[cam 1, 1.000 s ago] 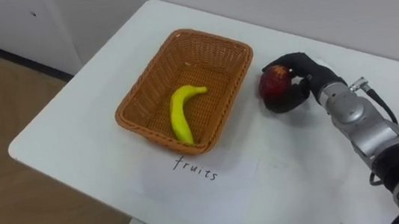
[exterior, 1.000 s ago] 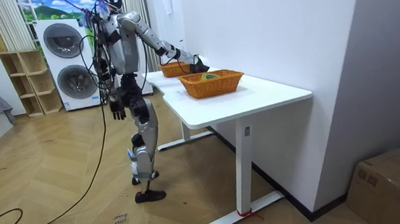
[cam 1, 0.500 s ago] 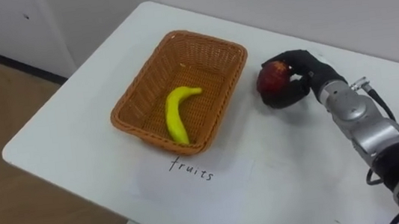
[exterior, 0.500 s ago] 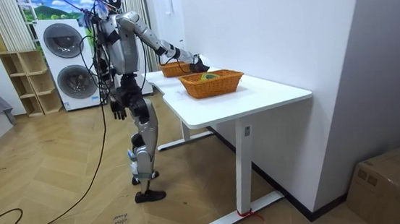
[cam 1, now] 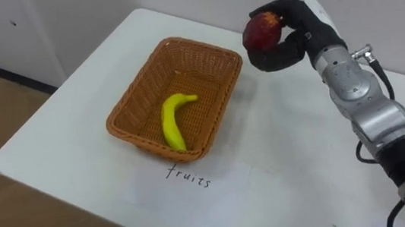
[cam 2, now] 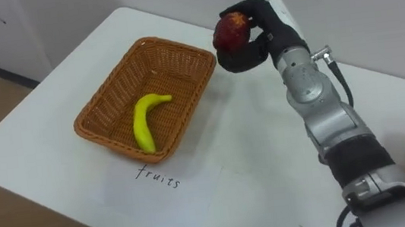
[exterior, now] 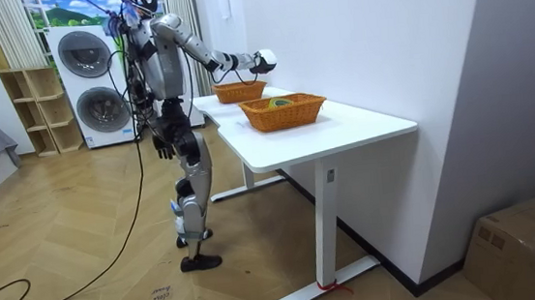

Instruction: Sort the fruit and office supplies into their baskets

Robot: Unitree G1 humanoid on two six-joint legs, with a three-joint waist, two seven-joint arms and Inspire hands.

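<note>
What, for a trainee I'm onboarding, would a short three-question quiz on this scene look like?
1. True or false: the banana lies inside the wicker basket.
2. The red apple is: A up in the air above the white table; B lying on it; C inside the basket.
3. Name the fruit gripped by the right hand.
Key: 1 true; 2 A; 3 the apple.
</note>
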